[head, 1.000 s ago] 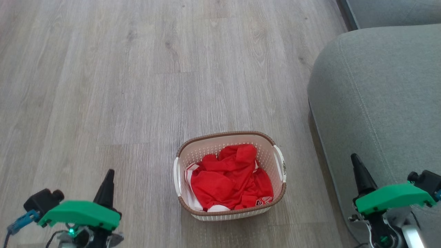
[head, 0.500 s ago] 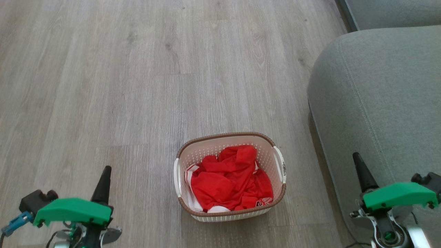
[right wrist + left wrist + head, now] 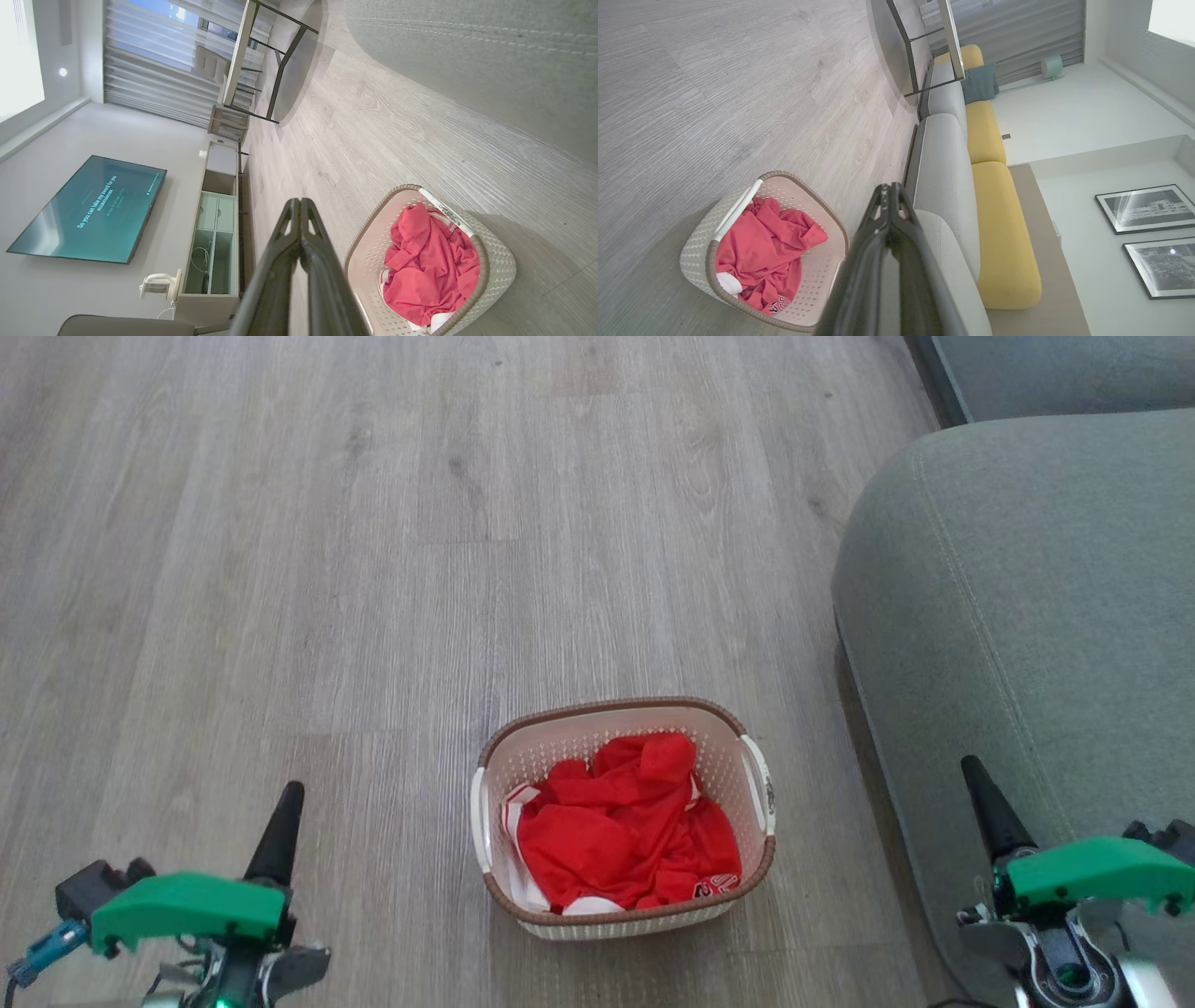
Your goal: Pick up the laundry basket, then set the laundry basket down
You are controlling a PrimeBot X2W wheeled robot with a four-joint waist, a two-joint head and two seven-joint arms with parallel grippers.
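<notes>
The laundry basket (image 3: 611,704) sits on the wood floor in the lower middle of the head view, cream with a brown rim and white side handles. A crumpled red garment (image 3: 621,821) lies inside it. My left gripper (image 3: 289,793) hangs at the lower left, well clear of the basket, its fingers shut together on nothing. At the lower right my right gripper (image 3: 973,767) is over the sofa's edge, shut and empty too. The left wrist view has the basket (image 3: 698,233) left of the closed fingers (image 3: 889,186); the right wrist view has it (image 3: 502,261) right of the closed fingers (image 3: 299,201).
A grey sofa (image 3: 1027,616) runs along the right side, close to the basket's right handle. Bare wood floor (image 3: 373,523) stretches ahead and to the left. Farther off stand a dark-legged table (image 3: 252,60) and a TV unit (image 3: 212,224).
Both grippers have drifted slightly outward, the left one to the left and the right one to the right. The basket stays on the floor; the head view shifted a little.
</notes>
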